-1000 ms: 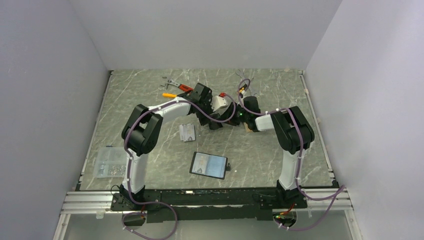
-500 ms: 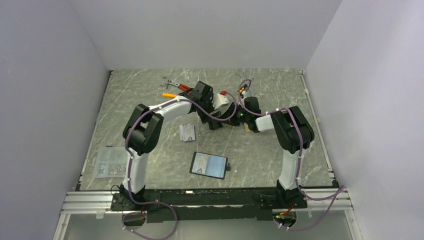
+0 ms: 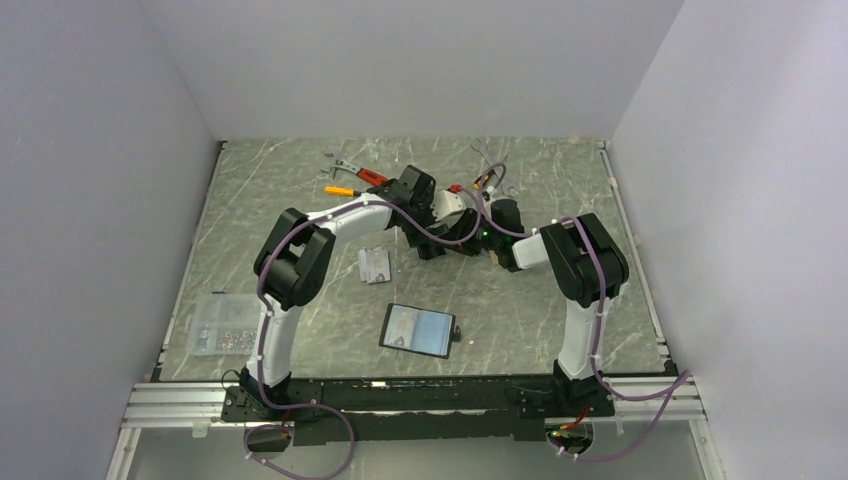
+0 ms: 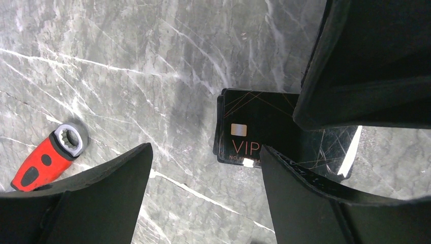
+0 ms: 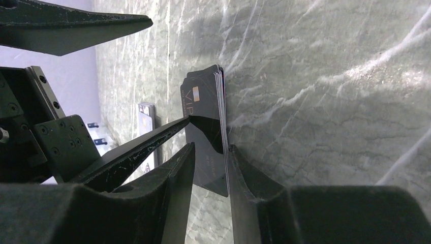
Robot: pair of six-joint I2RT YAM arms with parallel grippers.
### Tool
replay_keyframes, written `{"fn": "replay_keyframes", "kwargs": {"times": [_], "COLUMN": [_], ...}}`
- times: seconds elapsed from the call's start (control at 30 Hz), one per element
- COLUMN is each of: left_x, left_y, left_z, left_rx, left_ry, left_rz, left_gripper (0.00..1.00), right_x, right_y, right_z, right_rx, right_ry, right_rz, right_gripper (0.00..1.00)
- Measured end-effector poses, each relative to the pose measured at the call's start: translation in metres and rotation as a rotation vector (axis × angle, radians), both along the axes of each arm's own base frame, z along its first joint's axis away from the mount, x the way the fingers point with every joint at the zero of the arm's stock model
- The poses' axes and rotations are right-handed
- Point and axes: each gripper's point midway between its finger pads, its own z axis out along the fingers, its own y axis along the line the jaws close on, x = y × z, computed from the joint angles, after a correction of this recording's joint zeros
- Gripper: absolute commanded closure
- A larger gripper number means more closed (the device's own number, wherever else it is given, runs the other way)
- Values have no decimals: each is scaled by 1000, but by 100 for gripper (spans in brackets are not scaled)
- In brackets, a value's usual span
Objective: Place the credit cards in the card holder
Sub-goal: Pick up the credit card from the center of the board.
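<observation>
**A:** What's nearest the arm bases?

**B:** The card holder (image 3: 418,330). It lies open on the counter (image 3: 300,210) with its grey lining up, and no claw is near it. Well to its left is a clear plastic box (image 3: 220,325) of small parts.

**A:** And further in?

**B:** A few silver-grey cards lie flat and overlapping, between the card holder and the claws.

**A:** The claws, then?

**B:** They meet just beyond those cards. The right claw (image 5: 211,147) is part open around one end of a stack of black cards (image 5: 203,99) (the top one reads VIP). The stack is low against the counter, and I can't tell whether its free end touches. The left claw (image 4: 205,147) stands wide apart and grips nothing. One fingertip (image 4: 284,168) is against the top card.

**A:** Behind them?

**B:** A red wrench (image 4: 48,157), an orange-handled tool (image 3: 340,190) and a silver wrench lie toward the back wall.
</observation>
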Motion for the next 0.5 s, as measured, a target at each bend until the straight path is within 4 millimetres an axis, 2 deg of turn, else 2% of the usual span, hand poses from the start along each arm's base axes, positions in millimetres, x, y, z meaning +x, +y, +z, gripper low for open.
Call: {"fn": "replay_keyframes", "kwargs": {"times": [0.27,0.5], "left_x": [3,-7], "left_y": [-16,-23], "left_z": [0,-2], "left_rx": [-11,-46], "left_ry": [2,54], "left_rz": [-10,-16], "left_gripper": [16,13], "right_x": [-10,-16], "right_y": [-3,-6], "right_z": [0,0], "right_rx": [32,31], "right_ry": [3,6], "right_rz": [-15,-25], "right_gripper": [64,64]}}
